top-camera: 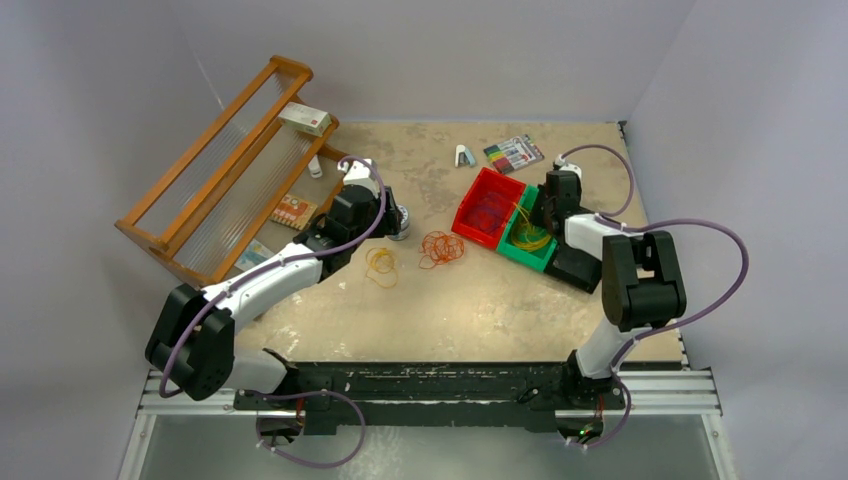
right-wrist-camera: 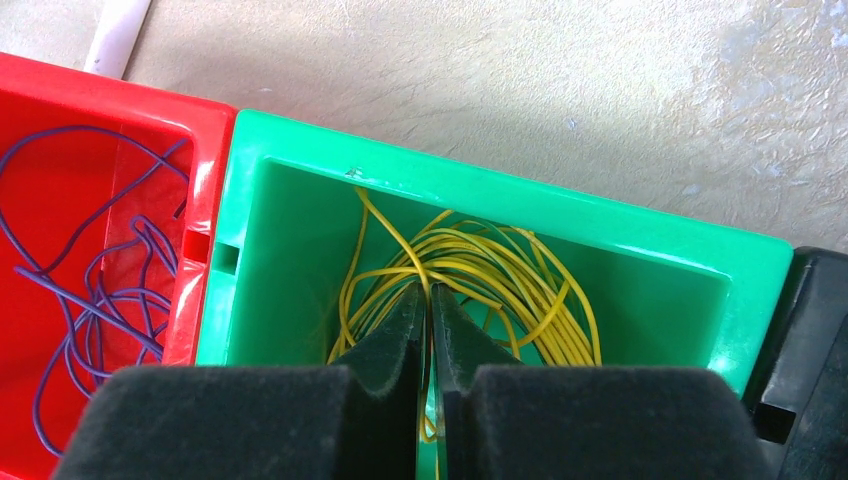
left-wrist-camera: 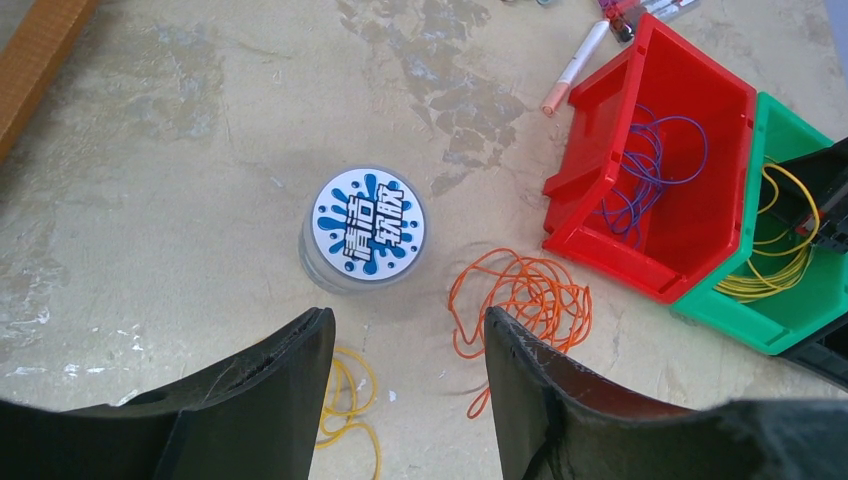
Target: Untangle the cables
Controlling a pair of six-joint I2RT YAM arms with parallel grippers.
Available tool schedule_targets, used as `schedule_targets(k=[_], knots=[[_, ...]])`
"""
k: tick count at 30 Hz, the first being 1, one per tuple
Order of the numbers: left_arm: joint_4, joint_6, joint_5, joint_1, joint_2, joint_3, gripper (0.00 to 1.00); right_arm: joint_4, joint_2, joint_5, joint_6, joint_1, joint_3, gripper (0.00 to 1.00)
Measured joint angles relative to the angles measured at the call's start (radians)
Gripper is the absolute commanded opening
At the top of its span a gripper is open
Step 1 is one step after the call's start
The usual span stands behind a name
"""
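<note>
Cables (top-camera: 441, 248) of very thin wire are spread over several spots. An orange tangle (left-wrist-camera: 520, 300) lies loose on the tabletop (top-camera: 480, 310), just beside the red bin (left-wrist-camera: 595, 205). A few yellow loops (left-wrist-camera: 348, 398) lie near it on the other side, by a jar with a blue-and-white lid (left-wrist-camera: 368, 222). Purple strands (left-wrist-camera: 655, 165) sit inside the red bin, and a yellow coil (right-wrist-camera: 500, 275) fills the green bin (right-wrist-camera: 500, 195) that touches it.

Our left pincer (left-wrist-camera: 408, 330) hangs partly open and empty above the bare patch between the yellow loops and the orange tangle. Our right pincer (right-wrist-camera: 425, 300) is down inside the green bin, closed to a slit amid the yellow coil. A fleck of yellow shows in that slit, so we judge it has a strand nipped.

We expect this wire to be nearly weightless, limp yet springy, and slick, so loops will snag each other and drag neighbours along. For the orange tangle we would pinch one outlying loop at its edge, not the dense middle, and lift slowly so the rest can slip free.
</note>
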Motion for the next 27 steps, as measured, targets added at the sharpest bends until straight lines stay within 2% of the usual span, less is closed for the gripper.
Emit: schedule_targets(k=[9, 21, 27], knots=[[-0.006, 0.000, -0.006, 0.000, -0.008, 0.000, 0.56, -0.040, -0.020, 0.000, 0.000, -0.001, 0.000, 0.18], [-0.010, 0.000, -0.007, 0.000, -0.013, -0.002, 0.57, -0.098, -0.169, 0.027, -0.004, -0.001, 0.000, 0.36], [-0.011, -0.001, -0.007, 0.001, -0.013, -0.002, 0.57, -0.137, -0.253, 0.055, -0.007, -0.001, 0.000, 0.55]])
